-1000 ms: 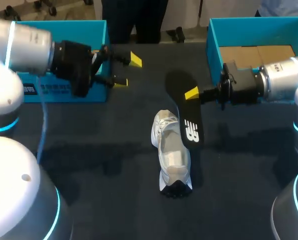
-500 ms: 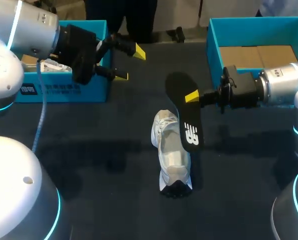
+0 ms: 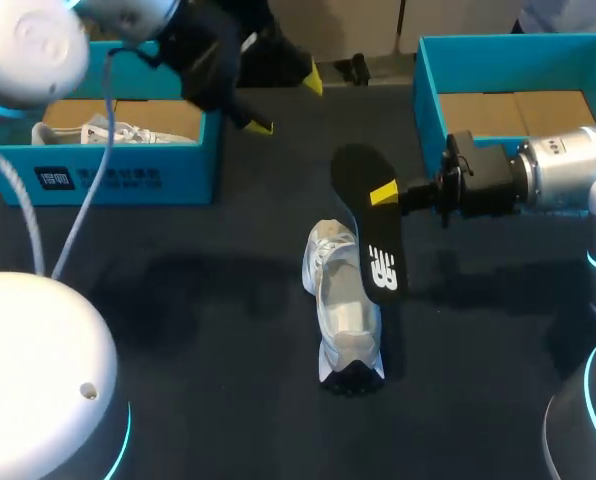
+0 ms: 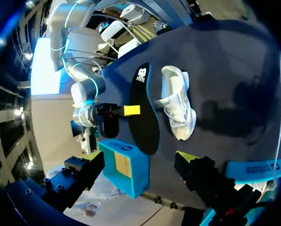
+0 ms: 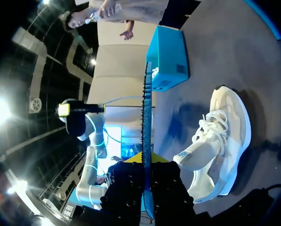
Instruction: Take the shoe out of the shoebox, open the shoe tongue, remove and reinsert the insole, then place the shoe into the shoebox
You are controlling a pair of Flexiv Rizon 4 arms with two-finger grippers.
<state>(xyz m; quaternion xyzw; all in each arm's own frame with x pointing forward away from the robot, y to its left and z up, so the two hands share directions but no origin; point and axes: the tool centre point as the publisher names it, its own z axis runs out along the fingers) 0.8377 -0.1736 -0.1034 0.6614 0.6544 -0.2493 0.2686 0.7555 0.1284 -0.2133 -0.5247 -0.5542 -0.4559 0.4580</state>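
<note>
The right pincer [image 3: 384, 191] is clenched on the thin black foam insole [image 3: 372, 232], pinching its 2 flat faces toward the broader, rounded end. In the right wrist view the insole [image 5: 146, 117] stands edge-on, running straight out ahead of the fingers. It looks light and floppy with a smooth printed top, so I judge it will sag and twist beyond the grip. A hold nearer its middle would steady it for sliding back in.

The white mesh lace-up shoe [image 3: 342, 315] sits upright on the dark cloth table [image 3: 208, 330], below and just beside the held insole, with its opening facing up. Its upper looks soft and its sole firmer, so it may skid unless braced at the heel collar.

The left pincer [image 3: 286, 102] hangs released and empty, well apart from the shoe, beside a teal cardboard shoebox [image 3: 108, 178].
</note>
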